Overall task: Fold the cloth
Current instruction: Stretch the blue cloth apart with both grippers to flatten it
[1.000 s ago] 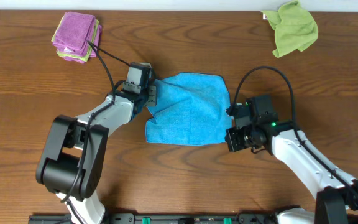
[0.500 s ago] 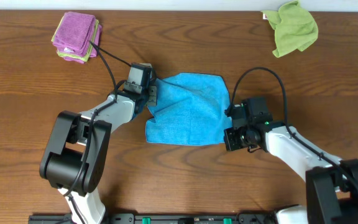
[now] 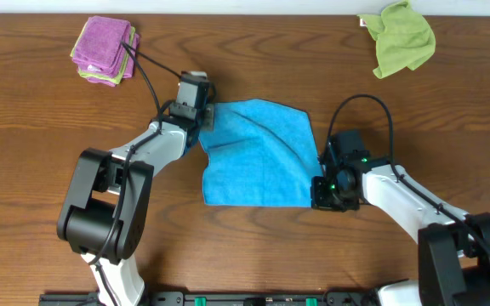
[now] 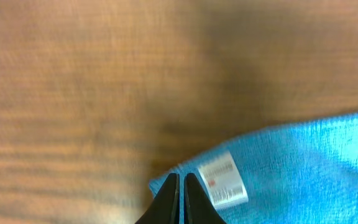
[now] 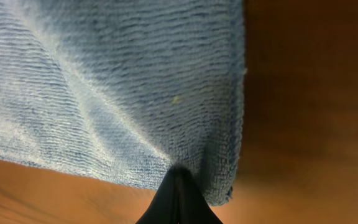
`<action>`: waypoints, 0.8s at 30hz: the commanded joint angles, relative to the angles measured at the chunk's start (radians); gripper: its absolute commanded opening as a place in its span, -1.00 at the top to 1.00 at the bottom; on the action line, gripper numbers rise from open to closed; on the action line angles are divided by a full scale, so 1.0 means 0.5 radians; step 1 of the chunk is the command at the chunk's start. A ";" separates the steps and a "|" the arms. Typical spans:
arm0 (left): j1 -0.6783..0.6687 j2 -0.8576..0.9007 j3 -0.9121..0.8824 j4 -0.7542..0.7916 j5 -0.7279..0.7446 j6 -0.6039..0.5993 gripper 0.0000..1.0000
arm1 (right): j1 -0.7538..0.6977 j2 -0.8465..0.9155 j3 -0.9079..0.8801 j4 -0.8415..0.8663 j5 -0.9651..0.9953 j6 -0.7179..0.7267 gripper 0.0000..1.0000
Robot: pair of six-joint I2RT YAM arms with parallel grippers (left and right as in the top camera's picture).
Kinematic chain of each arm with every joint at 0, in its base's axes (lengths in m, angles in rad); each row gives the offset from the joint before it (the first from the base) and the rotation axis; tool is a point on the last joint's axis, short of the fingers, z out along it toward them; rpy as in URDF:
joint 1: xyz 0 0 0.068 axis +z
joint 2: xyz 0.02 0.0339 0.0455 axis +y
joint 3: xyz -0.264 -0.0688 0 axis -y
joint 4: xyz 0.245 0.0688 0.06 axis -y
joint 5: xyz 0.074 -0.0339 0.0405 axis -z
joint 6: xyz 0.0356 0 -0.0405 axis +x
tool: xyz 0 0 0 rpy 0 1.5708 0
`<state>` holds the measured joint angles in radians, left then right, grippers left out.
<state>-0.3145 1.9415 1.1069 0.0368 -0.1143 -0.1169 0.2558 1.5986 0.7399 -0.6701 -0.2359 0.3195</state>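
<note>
Gripping the cloth (image 3: 258,157) at two opposite corners, you have both arms reaching in over the wooden table (image 3: 245,263). Your left gripper (image 4: 180,186) is pinched tight on the far-left corner, its tips meeting right at the fabric's edge, just beside the small white tag (image 4: 224,180). Your right gripper (image 5: 178,177) is clamped on the near-right corner, and creases fan out from that pinch across the terry. From overhead, the cloth sits in the middle of the table between your two arms, spread mostly flat, with a crease running diagonally across it. Its near edge is straight, and the left side narrows toward your left gripper. Well apart from it, a folded purple cloth (image 3: 100,42) rests on a yellow-green one (image 3: 100,79) at the far left, and a crumpled olive-green cloth (image 3: 402,38) lies at the far right.
</note>
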 commanded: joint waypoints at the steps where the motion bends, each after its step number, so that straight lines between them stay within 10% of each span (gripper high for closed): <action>1: 0.004 0.028 0.091 0.011 -0.063 0.071 0.89 | 0.026 0.124 -0.147 -0.128 0.285 0.186 0.97; 24: -0.014 0.034 0.346 -0.775 0.371 -0.135 0.89 | 0.028 0.124 -0.110 -0.036 0.089 0.174 0.97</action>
<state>-0.3161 1.9415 1.2667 -0.3485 0.0307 -0.1635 0.2558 1.5986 0.7429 -0.6979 -0.2508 0.3946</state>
